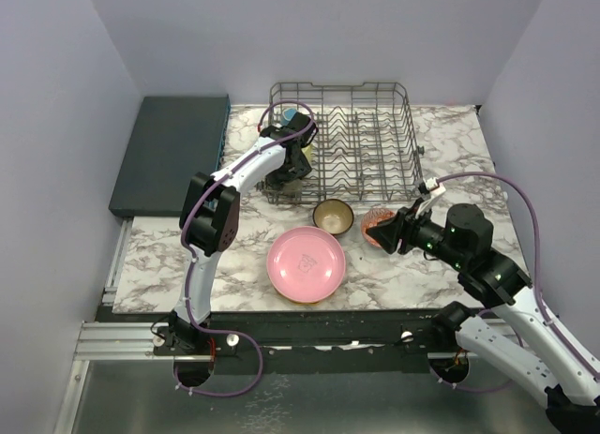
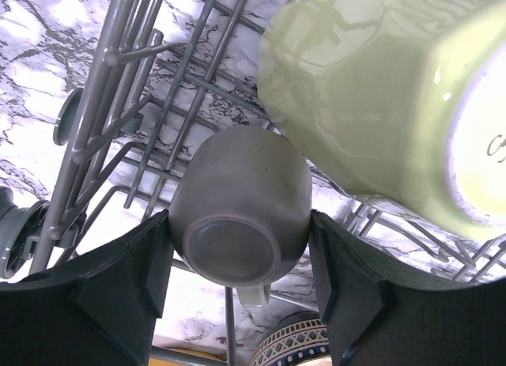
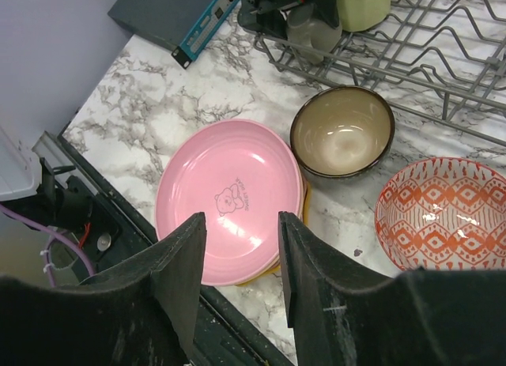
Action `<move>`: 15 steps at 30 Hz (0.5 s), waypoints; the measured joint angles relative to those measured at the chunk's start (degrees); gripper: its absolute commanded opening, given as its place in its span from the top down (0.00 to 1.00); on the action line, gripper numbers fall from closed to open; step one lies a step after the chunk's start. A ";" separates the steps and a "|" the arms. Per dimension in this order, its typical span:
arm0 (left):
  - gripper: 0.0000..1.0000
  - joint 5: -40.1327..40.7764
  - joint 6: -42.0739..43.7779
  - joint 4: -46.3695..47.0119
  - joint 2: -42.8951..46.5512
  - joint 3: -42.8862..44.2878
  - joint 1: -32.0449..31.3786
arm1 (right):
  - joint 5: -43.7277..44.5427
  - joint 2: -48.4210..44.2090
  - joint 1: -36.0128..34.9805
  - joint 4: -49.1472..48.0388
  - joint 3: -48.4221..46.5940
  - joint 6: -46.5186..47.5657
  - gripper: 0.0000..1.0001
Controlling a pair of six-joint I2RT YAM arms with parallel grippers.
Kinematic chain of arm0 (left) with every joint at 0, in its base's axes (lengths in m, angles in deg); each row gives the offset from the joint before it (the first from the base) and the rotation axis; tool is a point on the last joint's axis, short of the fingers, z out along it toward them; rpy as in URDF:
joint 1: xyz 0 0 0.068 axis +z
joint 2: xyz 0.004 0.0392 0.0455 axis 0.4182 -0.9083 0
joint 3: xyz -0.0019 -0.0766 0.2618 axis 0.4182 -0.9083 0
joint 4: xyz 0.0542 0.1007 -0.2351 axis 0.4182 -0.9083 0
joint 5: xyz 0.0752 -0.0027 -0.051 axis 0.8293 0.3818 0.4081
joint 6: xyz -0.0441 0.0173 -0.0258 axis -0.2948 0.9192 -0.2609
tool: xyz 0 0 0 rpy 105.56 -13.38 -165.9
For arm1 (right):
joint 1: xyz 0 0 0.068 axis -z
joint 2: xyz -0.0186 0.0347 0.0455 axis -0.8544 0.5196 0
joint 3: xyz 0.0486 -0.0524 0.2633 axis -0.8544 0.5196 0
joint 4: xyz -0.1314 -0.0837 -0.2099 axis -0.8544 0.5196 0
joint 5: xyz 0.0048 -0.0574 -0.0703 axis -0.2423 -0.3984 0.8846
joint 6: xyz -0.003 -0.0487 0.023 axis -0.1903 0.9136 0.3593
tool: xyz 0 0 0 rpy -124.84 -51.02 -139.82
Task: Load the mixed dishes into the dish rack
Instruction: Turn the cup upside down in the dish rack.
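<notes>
Reaching into the near-left corner of the dish rack, the left gripper is letting go of a grey mug, one finger on each side, the base turned to the wrist camera. A pale yellow mug sits just beside it in the rack. The right gripper hangs with its fingers apart above the tabletop, over a red-patterned bowl. A brown bowl and a pink plate lie near.

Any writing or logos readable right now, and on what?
Yellow-green mug: script starting "C", the rest cut off by the frame edge.
Pink plate: tiny line above a bear drawing, too small to read.
Dark slab: blue edge strip, markings too blurred to read.
</notes>
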 measured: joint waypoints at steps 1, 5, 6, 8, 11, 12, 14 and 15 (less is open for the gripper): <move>0.02 0.00 0.07 0.09 0.04 -0.09 -0.02 | 0.00 0.17 0.00 0.00 0.00 0.02 0.52; 0.02 -0.04 0.13 1.77 0.59 -0.22 -0.26 | -0.11 0.96 0.00 -0.02 0.00 0.02 0.51; 0.02 0.00 0.22 1.86 0.70 -0.39 -0.37 | -0.20 1.18 0.00 -0.07 0.00 0.02 0.51; 0.02 0.09 0.31 1.90 0.70 -0.48 -0.39 | -0.39 1.53 0.00 -0.11 0.00 0.02 0.51; 0.02 0.09 0.28 1.88 0.81 -0.52 -0.39 | -0.46 2.01 0.00 -0.33 0.00 0.02 0.50; 0.02 0.11 0.37 1.86 0.81 -0.55 -0.39 | -0.46 2.05 0.00 -0.39 0.00 0.02 0.50; 0.02 0.09 0.44 1.88 0.87 -0.57 -0.39 | -0.55 2.05 0.00 -0.44 -0.02 0.02 0.50; 0.02 0.09 0.46 1.88 0.90 -0.57 -0.39 | -0.57 2.05 0.00 -0.48 0.00 0.02 0.50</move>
